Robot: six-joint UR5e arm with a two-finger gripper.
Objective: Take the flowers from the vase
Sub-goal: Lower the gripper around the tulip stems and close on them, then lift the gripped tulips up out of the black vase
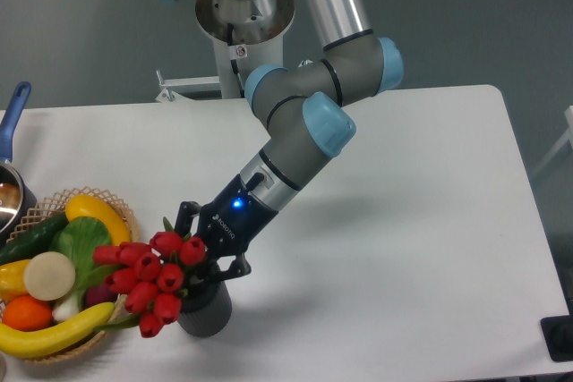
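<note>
The flowers [150, 276], a bunch of red tulip buds with green leaves, lean to the left out of the vase [208, 313], a short dark grey cylinder near the table's front edge. My gripper [204, 259] is low over the vase, its fingers either side of the stems just right of the buds. The buds and the gripper body hide the fingertips, so I cannot tell whether they press on the stems. The vase's mouth is hidden by the gripper and the flowers.
A woven wicker basket [124, 209] with fruit and vegetables stands at the left edge, right next to the flowers. A pot with a blue handle [11, 114] is at the far left. The arm's base [243, 20] is at the table's back.
</note>
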